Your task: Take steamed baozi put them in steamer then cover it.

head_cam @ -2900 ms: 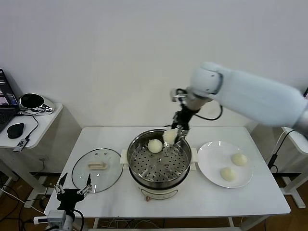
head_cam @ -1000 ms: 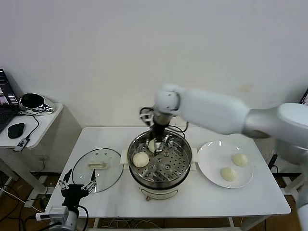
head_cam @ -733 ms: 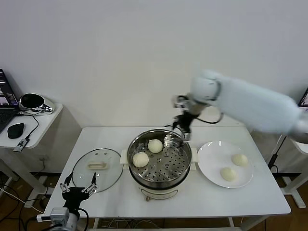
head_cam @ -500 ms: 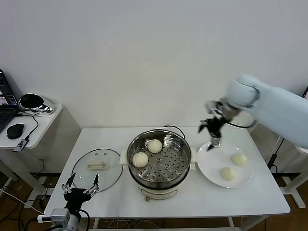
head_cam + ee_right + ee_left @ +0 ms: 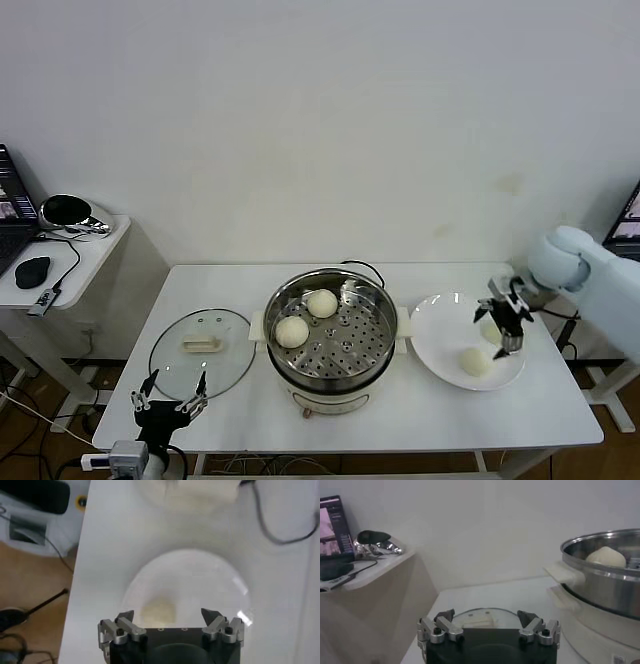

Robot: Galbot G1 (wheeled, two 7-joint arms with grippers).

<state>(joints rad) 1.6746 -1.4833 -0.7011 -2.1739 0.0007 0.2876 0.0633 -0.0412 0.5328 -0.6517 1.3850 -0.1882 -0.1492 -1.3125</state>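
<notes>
head view, near to far: at the bottom left of the frame the left gripper (image 5: 168,405) hangs just off the table's (image 5: 420,420) front edge, jaws spread and holding nothing. just beyond it the cover (image 5: 202,350) lies flat on the table at lower left, handle up, beside the steamer (image 5: 330,330). the steamer sits at the centre of the frame, uncovered — two steamed baozi rest on its perforated tray, one (image 5: 292,331) toward the left wall and one (image 5: 322,303) behind it toward the far wall. to the right, just beside the steamer's handle, a white plate (image 5: 432,340) carries the other two buns: one (image 5: 474,362) toward the front, one (image 5: 489,329) behind it, partly hidden by the right gripper (image 5: 503,325). that gripper hovers over the plate's right half at the right edge of the frame, jaws spread with nothing between them; in the right wrist view a bun (image 5: 158,612) shows on the plate below. far left, a side table (image 5: 85,255) holds a mouse (image 5: 33,270).
</notes>
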